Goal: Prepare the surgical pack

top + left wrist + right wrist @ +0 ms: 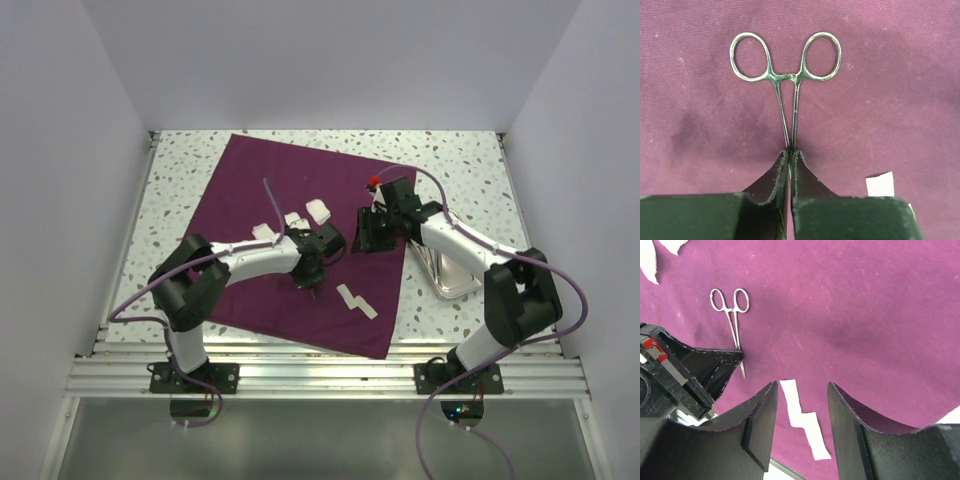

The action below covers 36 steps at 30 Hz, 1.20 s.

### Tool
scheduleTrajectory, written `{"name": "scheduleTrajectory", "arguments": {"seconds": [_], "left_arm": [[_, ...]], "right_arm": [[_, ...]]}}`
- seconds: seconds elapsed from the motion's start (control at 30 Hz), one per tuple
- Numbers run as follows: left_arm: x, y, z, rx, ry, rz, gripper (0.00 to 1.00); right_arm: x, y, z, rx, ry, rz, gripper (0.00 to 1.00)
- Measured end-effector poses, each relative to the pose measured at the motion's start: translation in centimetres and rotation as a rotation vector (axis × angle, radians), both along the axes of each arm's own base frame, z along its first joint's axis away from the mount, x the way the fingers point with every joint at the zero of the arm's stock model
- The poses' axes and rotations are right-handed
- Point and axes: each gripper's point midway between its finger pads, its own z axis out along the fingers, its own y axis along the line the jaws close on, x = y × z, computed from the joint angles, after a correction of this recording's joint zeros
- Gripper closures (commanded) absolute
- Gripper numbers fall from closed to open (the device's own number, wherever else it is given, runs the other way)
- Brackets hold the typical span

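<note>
Clenching the left gripper (pixel 791 152) on the shafts of the metal clamp (pixel 788 77), near the middle of the purple cloth (pixel 270 170) lying spread flat across the table (pixel 455 160). Holding the right gripper (pixel 802 386) released and empty, hovering over the cloth's right side near a white gauze strip (pixel 802 421).

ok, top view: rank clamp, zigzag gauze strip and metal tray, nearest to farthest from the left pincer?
1. clamp: gripped in the left pincer, lying on the purple cloth.
2. zigzag gauze strip: just to its right, toward the cloth's near edge.
3. metal tray: far right, off the cloth.
</note>
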Motion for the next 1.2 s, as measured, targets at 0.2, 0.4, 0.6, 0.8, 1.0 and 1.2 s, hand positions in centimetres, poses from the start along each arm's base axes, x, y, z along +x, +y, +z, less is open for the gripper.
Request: {"name": "scheduleTrajectory", "arguments": {"seconds": [0.2, 0.4, 0.6, 0.8, 1.0, 1.2], "left_arm": [[-0.1, 0.1, 0.1, -0.014, -0.017, -0.014, 1.00], [-0.8, 0.6, 0.3, -0.049, -0.031, -0.021, 1.00], [-1.4, 0.9, 0.7, -0.065, -0.032, -0.039, 1.00], [-1.4, 0.8, 1.1, -0.077, -0.042, -0.048, 1.00], [-1.5, 0.8, 1.1, -0.082, -0.041, -0.049, 1.00], [-1.5, 0.6, 1.0, -0.092, -0.041, -0.052, 1.00]], "right_arm": [[-0.5, 1.2, -1.3, 0.045, 0.061, 0.041, 0.51], [-1.1, 3.6, -2.1, 0.122, 0.114, 0.077, 0.53], [-2.6, 7.8, -2.8, 0.199, 0.160, 0.126, 0.54], [-3.3, 9.6, -3.4, 0.239, 0.197, 0.128, 0.54], [-3.1, 10.9, -3.9, 0.282, 0.211, 0.125, 0.54], [-4.3, 11.9, -6.0, 0.263, 0.261, 0.138, 0.54]]}}
